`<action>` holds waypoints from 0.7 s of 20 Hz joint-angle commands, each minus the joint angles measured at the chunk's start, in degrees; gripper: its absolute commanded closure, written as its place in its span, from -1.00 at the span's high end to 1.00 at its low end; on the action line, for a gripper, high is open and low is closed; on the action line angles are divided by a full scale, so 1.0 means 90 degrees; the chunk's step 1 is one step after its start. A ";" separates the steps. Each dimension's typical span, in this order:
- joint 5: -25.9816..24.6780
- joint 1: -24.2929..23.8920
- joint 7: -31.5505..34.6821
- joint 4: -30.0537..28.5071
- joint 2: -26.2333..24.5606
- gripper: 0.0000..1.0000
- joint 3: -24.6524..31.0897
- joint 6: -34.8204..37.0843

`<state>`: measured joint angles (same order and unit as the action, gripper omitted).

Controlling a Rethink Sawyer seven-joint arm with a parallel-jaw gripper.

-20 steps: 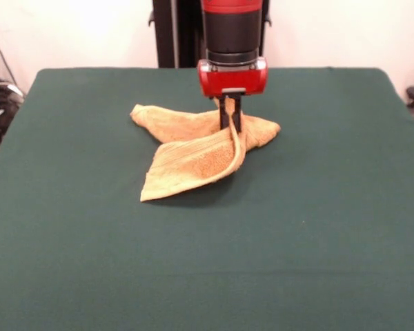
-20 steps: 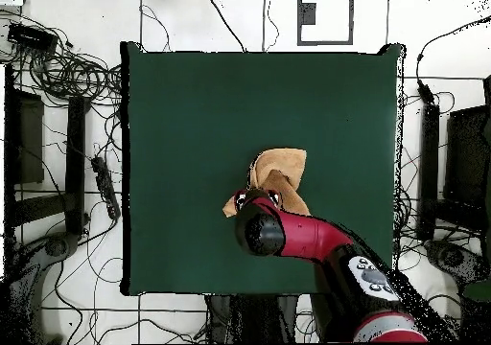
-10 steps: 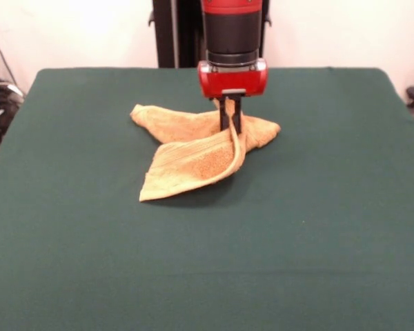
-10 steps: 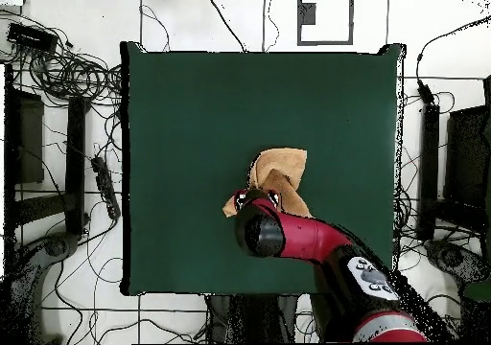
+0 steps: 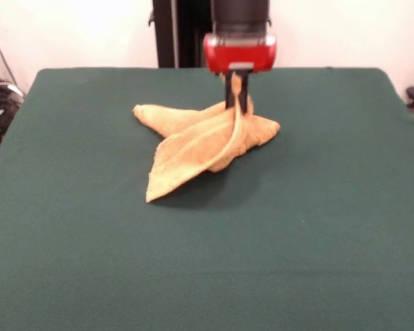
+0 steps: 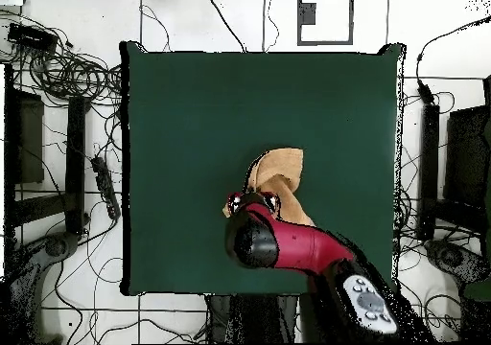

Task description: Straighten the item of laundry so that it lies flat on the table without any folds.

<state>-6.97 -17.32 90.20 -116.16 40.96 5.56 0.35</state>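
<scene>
The item of laundry (image 5: 193, 138) is an orange-tan towel, crumpled and folded over itself near the middle of the green table (image 5: 317, 227). One part of it is pulled up into a peak. My gripper (image 5: 237, 93) is shut on that peak, just above the towel's right half, with the cloth hanging from its fingers. In the overhead view the towel (image 6: 284, 167) shows beyond the arm's red wrist (image 6: 251, 207), which hides the gripper and the towel's near part.
Black equipment and tangled cables (image 6: 67, 78) lie on the floor round the table's left and right sides. A black post (image 5: 171, 31) stands behind the table's far edge.
My gripper has risen with the towel's edge in it, pulling the cloth up into a taller peak. The lower flap has drawn in slightly.
</scene>
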 commanded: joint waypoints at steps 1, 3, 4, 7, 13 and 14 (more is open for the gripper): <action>0.0826 0.0905 0.1746 -0.0560 0.1664 -1.00 -0.0294 0.1478; 0.0928 0.1069 0.1708 -0.0491 0.1861 -1.00 -0.0431 0.1799; 0.0987 0.1135 0.1709 -0.0469 0.1954 -1.00 -0.0485 0.1953; 0.1093 0.1384 0.1700 -0.0340 0.2159 -1.00 -0.0714 0.2373; 0.1255 0.1768 0.1839 -0.0224 0.2291 -1.00 -0.1036 0.2697; 0.1259 0.1857 0.1883 -0.0195 0.2319 -1.00 -0.1117 0.2752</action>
<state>0.67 -3.49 90.20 -117.86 59.85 -2.74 18.54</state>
